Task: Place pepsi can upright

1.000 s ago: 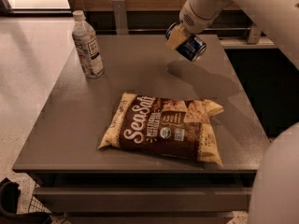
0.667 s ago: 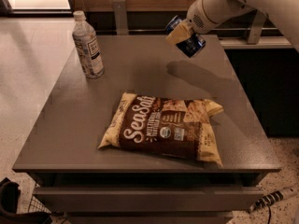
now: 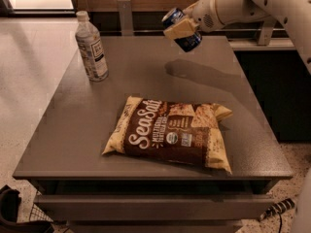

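Note:
The pepsi can (image 3: 186,39), dark blue with silver ends, is held tilted in the air above the far middle of the grey table (image 3: 87,130). My gripper (image 3: 181,29) comes in from the upper right on a white arm and is shut on the can, with a tan finger pad (image 3: 178,29) across its side. The can's shadow falls on the tabletop just below it.
A clear plastic bottle (image 3: 91,47) with a white label stands upright at the table's far left. A brown and yellow SeaSalt chip bag (image 3: 170,132) lies flat in the front middle. A dark counter runs along the right, and a wooden panel stands behind the table.
My arm has swung the can to the left and slightly up, from the far right of the table toward its far middle. The can stays tilted in the grip.

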Robot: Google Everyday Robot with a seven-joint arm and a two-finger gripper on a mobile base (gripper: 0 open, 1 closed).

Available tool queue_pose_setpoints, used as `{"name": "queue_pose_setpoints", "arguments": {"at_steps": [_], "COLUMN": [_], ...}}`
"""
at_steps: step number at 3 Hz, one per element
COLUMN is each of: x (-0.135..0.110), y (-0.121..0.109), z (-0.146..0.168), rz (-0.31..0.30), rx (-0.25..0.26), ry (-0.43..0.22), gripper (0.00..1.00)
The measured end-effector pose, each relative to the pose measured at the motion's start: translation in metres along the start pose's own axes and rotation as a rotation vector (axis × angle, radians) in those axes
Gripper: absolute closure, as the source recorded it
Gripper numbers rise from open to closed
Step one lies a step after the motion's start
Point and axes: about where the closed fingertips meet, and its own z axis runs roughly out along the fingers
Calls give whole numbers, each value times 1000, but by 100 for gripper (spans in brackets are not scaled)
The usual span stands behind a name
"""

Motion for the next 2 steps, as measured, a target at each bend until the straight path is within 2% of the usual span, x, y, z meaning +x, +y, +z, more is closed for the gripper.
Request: {"name": "queue_pose_setpoints", "arguments": {"at_steps": [1,2], "x": [-3,3], "y": [-7,-13], "z": [14,23], "rz": [-37,-32], "rx": [-86,-132], "ry": [-138,-227], "gripper": [100,100]}}
